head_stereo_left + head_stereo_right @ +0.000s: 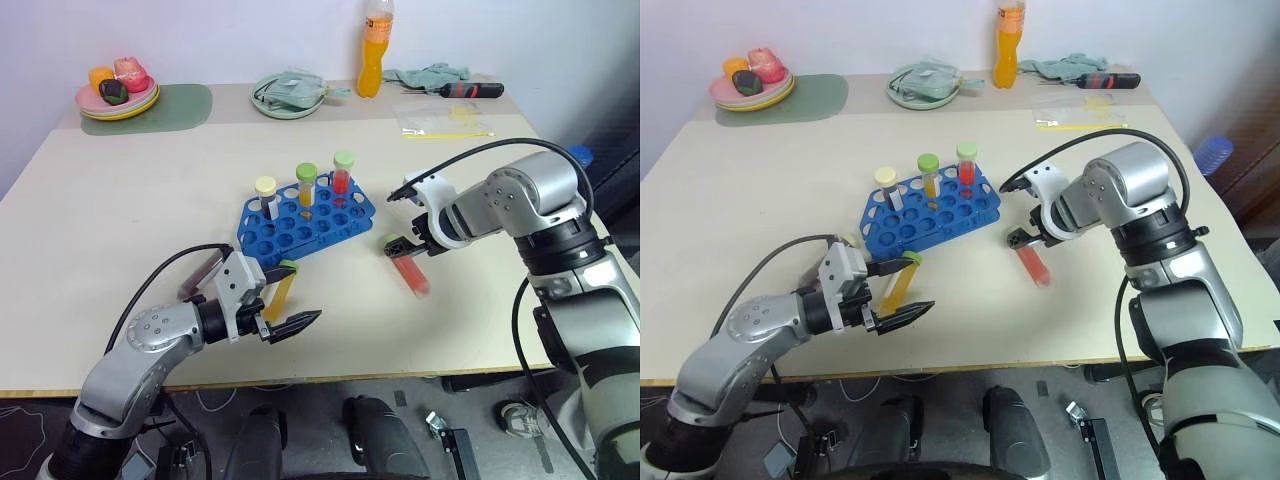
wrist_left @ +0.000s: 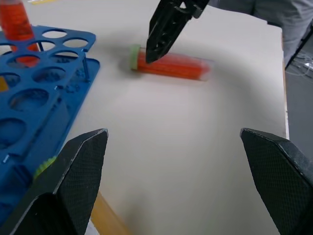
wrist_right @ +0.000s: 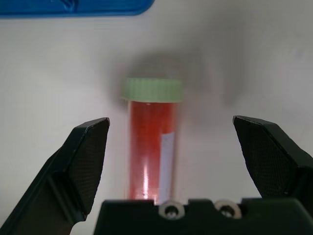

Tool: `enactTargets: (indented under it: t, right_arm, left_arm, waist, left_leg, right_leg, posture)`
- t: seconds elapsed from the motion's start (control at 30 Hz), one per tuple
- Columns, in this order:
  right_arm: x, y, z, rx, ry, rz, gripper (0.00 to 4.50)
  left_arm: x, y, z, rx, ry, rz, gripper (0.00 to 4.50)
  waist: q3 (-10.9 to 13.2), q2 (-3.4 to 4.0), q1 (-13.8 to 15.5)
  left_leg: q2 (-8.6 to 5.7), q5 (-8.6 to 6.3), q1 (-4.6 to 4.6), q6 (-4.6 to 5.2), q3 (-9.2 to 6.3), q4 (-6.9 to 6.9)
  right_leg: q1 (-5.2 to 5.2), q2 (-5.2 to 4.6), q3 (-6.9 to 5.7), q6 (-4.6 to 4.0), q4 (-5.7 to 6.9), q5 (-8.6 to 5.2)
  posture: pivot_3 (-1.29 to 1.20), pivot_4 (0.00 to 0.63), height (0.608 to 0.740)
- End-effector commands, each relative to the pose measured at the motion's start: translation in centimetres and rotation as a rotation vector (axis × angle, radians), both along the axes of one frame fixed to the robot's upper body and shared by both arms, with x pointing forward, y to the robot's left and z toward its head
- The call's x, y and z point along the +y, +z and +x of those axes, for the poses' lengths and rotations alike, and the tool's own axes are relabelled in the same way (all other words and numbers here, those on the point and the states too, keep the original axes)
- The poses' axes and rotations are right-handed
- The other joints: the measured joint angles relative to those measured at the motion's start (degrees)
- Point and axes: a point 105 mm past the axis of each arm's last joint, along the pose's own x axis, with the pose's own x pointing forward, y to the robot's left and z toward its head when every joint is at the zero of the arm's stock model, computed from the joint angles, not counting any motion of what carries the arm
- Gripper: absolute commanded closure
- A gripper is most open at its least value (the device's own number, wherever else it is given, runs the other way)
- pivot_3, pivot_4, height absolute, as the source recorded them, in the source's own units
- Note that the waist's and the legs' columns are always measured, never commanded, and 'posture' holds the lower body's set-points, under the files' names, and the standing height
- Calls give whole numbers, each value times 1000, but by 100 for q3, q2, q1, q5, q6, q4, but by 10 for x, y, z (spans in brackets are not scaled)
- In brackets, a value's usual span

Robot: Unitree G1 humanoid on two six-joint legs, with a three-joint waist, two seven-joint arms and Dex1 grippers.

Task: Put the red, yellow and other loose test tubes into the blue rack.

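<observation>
Red tube [image 3: 150,147] lies flat between the wide-open, empty right claw [image 3: 171,161], seemingly untouched, the wrist view shows.

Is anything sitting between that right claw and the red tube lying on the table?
Nothing visible. The right gripper hangs with its jaws wide open on either side of the loose red tube, which lies flat on bare table. The blue rack stands off to one side, clear of them.
</observation>
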Motion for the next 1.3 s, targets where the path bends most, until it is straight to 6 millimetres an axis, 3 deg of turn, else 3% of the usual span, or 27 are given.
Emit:
enactTargets:
  t: [0.03,0.07,0.17,0.27,0.37,0.57,0.7,0.77,0.87,0.97,1.13,1.3]
  right_arm:
    - [5,1,1,12,3,-32,0]
    - [4,-3,0,22,-1,-41,0]
    - [3,-9,-3,47,-4,-53,805]
    - [6,-12,-5,52,2,-62,2278]
    - [8,-2,-3,7,9,-65,3646]
    - [5,34,-5,-205,12,32,3646]
    - [21,75,-14,-654,84,239,3646]
    - [24,84,-22,-801,72,335,3646]
    - [41,89,-31,-972,127,454,3646]
    - [58,84,-20,-1155,125,534,3646]
    - [73,72,0,-1213,91,622,3646]
    - [69,58,16,-1242,40,595,3646]
  left_arm:
    - [0,10,-3,-52,15,-1,41]
    - [-1,11,-3,-53,17,-3,41]
    - [-1,11,-3,-53,22,-7,0]
    - [-1,12,-3,-54,25,-6,0]
    - [1,12,-2,-59,32,-3,0]
    - [9,12,0,-66,62,14,0]
    - [18,13,2,-74,105,11,0]
    - [23,15,5,-81,130,3,0]
    - [32,17,13,-88,176,-33,0]
    - [33,19,24,-106,201,-46,0]
    - [31,28,31,-132,192,-54,0]
    - [29,33,28,-139,182,-59,0]
  waist:
    - [0,0,4]
    - [0,0,7]
    - [0,0,0]
    - [0,0,-5]
    - [0,0,-7]
    - [0,1,16]
    - [0,1,24]
    - [-2,-2,24]
    - [-2,3,-5]
    - [-3,2,-14]
    - [-3,3,2]
    - [-2,3,6]
  left_leg:
    - [0,0,0,0,-1,0]
    - [0,0,-1,0,-1,1]
    - [-1,0,-5,0,0,2]
    - [0,0,-4,0,-1,1]
    - [0,0,-4,0,-1,1]
    - [1,0,-15,0,-2,2]
    - [1,-1,-47,1,-21,6]
    - [1,-1,-54,1,-23,11]
    - [1,-1,-52,1,-20,16]
    - [2,-1,-38,1,-19,18]
    - [2,0,-26,0,-16,17]
    - [1,2,-28,-3,-15,15]
  right_leg:
    - [0,1,0,0,0,0]
    - [0,0,0,0,0,0]
    - [-2,0,0,0,0,0]
    - [-5,1,0,0,2,0]
    - [-5,2,0,0,3,0]
    - [-14,2,-1,0,3,0]
    - [-29,1,-17,1,-7,0]
    - [-34,0,-21,2,-6,0]
    - [-35,0,-18,2,3,1]
    - [-30,5,-16,1,13,2]
    - [-23,6,-12,-2,17,3]
    - [-23,0,-13,-2,17,3]
  posture:
    - [0,150,740]
    - [0,150,740]
    - [0,150,740]
    - [0,150,740]
    - [0,150,740]
    - [0,150,740]
    - [0,150,740]
    - [0,150,740]
    - [0,150,740]
    - [0,150,740]
    - [0,150,740]
    - [0,150,740]
